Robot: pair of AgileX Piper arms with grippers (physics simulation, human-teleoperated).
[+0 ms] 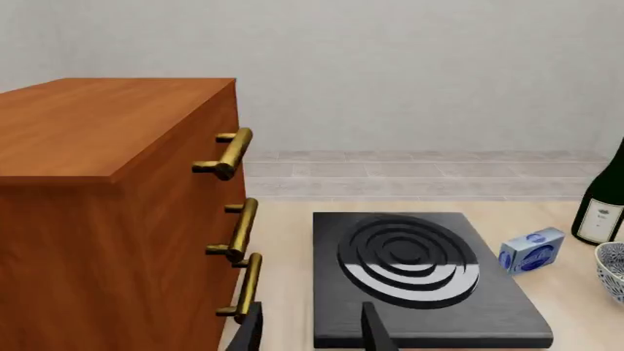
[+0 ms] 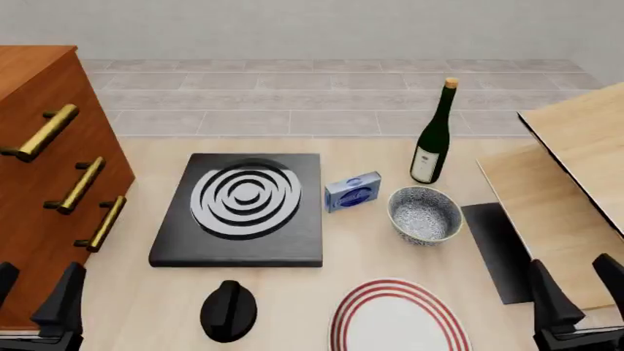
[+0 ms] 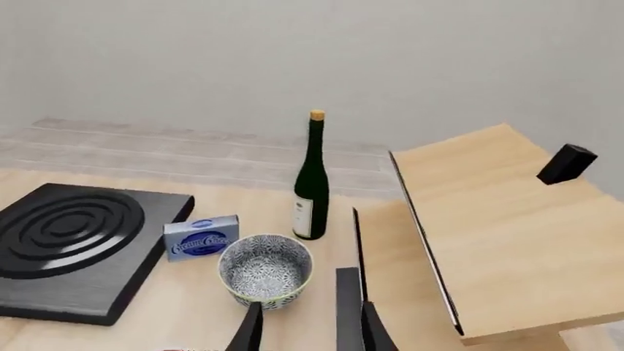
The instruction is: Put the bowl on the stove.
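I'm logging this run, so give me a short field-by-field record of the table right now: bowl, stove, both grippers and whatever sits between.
bowl: upright on the table, right of the stove, not held
stove: burner bare
between them: small blue box
behind bowl: wine bottle, upright
left gripper: open, near edge
right gripper: open, near edge
task: not started

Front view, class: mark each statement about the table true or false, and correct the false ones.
1. The bowl sits on the stove. False: it stands on the table, right of the stove.
2. A small blue box lies between stove and bowl. True.
3. The bottle lies on its side. False: it stands upright.
4. The plate has red rim rings. True.
5. The right gripper holds the bowl. False: it is open, apart from it.
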